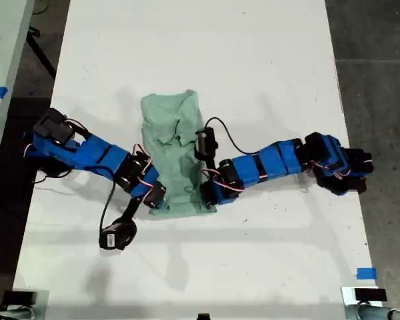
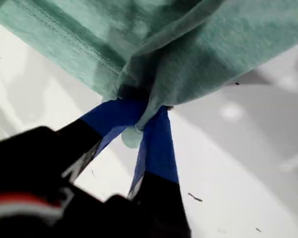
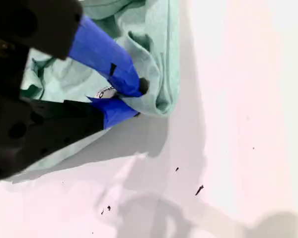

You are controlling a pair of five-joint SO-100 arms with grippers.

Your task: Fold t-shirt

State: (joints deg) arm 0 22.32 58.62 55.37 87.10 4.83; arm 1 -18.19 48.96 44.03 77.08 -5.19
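First gripper: my first gripper (image 2: 139, 106) is clamped on a bunched fold of the t-shirt (image 2: 198, 54), cloth squeezed between the blue-taped jaws and a little nub poking out behind them.
Second gripper: my second gripper (image 3: 126, 96) is pinched down on a corner of the t-shirt (image 3: 154, 54), jaws closed, cloth wrapped round the tips.
Where the shirt is: it lies mid-table (image 1: 253, 67) in the exterior view, a narrow rumpled strip (image 1: 173, 147) running away from the camera, near edge caught between the two arms.
Which arm is which: can't match the wrist views to the exterior arms with any confidence.
Risk, slip: the first gripper's bite is a thin gather of soft fabric; a quick pull could draw it out, and that side would drop.
Risk, uneven fold: the two holds look different, one a bunch and one a corner, so carrying the edge over could land it skewed.
Risk, dragging: the far part rests on the table with wrinkles already in it; lifting too low would push the whole shirt along instead of folding it.
Risk, tangle: cables loop close to the cloth on both arms in the exterior view and could snag it.
Arm pose: both arms reach in low from the exterior view's left and right, elbows out, wrists angled inward so the grippers meet the shirt's near corners, close to the tabletop.
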